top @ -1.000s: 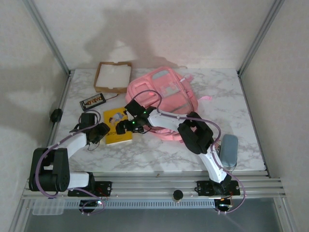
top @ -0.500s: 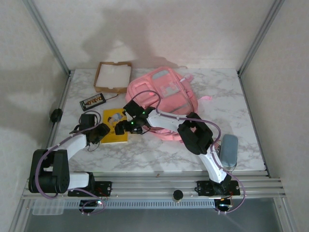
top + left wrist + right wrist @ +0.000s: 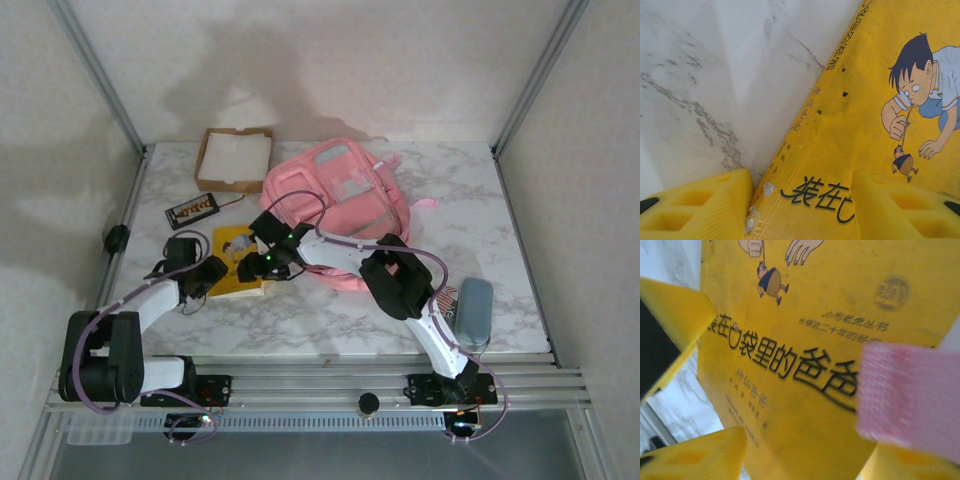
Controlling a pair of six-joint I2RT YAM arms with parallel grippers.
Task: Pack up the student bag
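Wide shot first: the marble table [image 3: 470, 210], and across its far middle lies the student bag [image 3: 345, 195], flat and face-up, pockets on show and, as far as I can make out, no opening ready to take anything. Just beside its near-left corner lies the yellow book [image 3: 232, 250], cartoon cover up, and both arms are on it. Further out, a shallow cardboard box [image 3: 234, 158] sits at the far left, a grey case [image 3: 474, 310] at the near right, and a small black gadget [image 3: 192, 209] between box and book. Now the close work: the left gripper [image 3: 800, 210] has its fingers spread wide over the book's spine, one pad over bare marble, one over the cover, holding nothing. The right gripper [image 3: 800, 460] is spread too, low over the cover, clamping nothing. Here's the worry: a pink strap [image 3: 910, 395] of the bag lies right in front of one right finger. Close there and it may pinch strap with book, dragging the bag along. And a thin book flat on smooth stone will likely slide rather than lift if only one side pushes, or the two grippers could knock together.
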